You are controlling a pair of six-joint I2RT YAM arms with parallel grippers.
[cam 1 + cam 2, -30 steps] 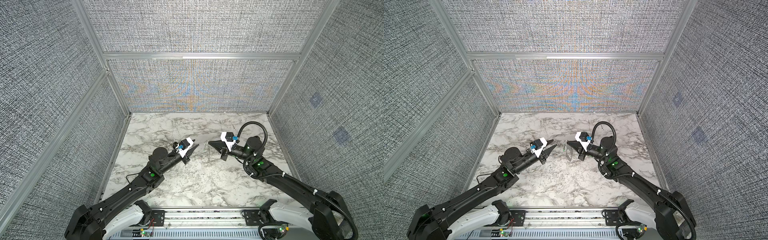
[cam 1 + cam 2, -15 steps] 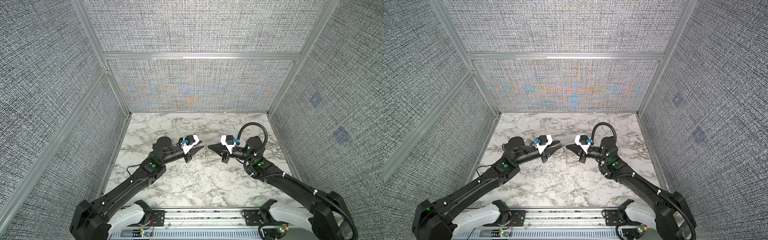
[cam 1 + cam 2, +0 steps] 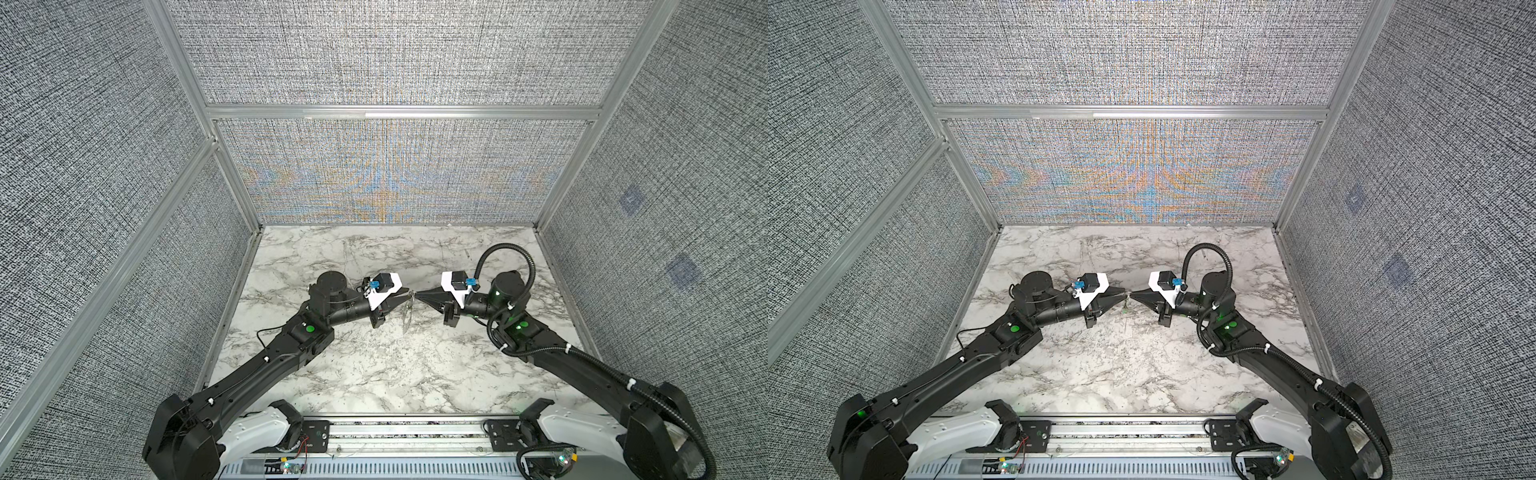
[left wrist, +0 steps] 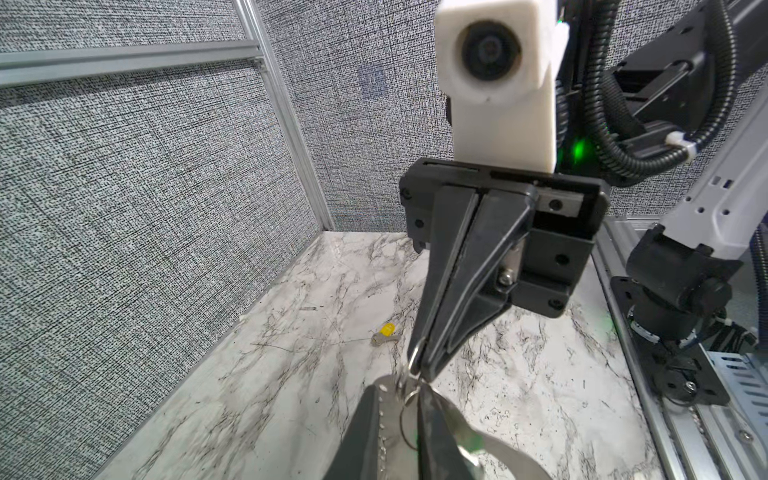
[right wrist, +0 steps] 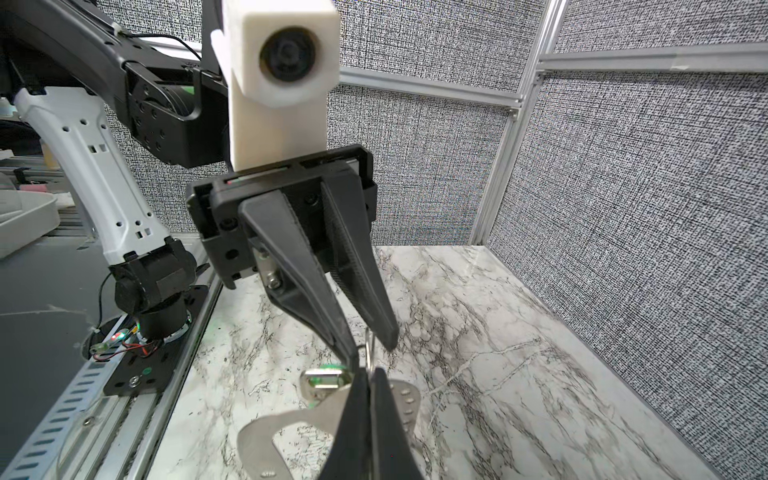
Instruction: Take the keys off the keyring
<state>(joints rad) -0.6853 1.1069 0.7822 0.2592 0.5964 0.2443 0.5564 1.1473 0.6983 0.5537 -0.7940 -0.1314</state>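
Right gripper point(image 4: 419, 365) jaws pinching keyring point(image 5: 291, 424) aloft above tabletop point(image 3: 374, 365), green-tagged key point(image 5: 326, 378) dangling. Left gripper point(image 5: 370, 347), tip to tip, jaws slightly spread around small ring point(image 5: 371, 345). Yellow-tagged key point(image 4: 384, 333) lies on tabletop.

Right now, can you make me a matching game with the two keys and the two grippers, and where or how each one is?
Things:
1. yellow-tagged key
2. green-tagged key
3. left gripper
4. right gripper

Places and states:
A. shut tight on the keyring
B. lying on the marble table
C. jaws a little apart
D. up in the air beside the keyring

Pairs: 1-B, 2-D, 3-C, 4-A
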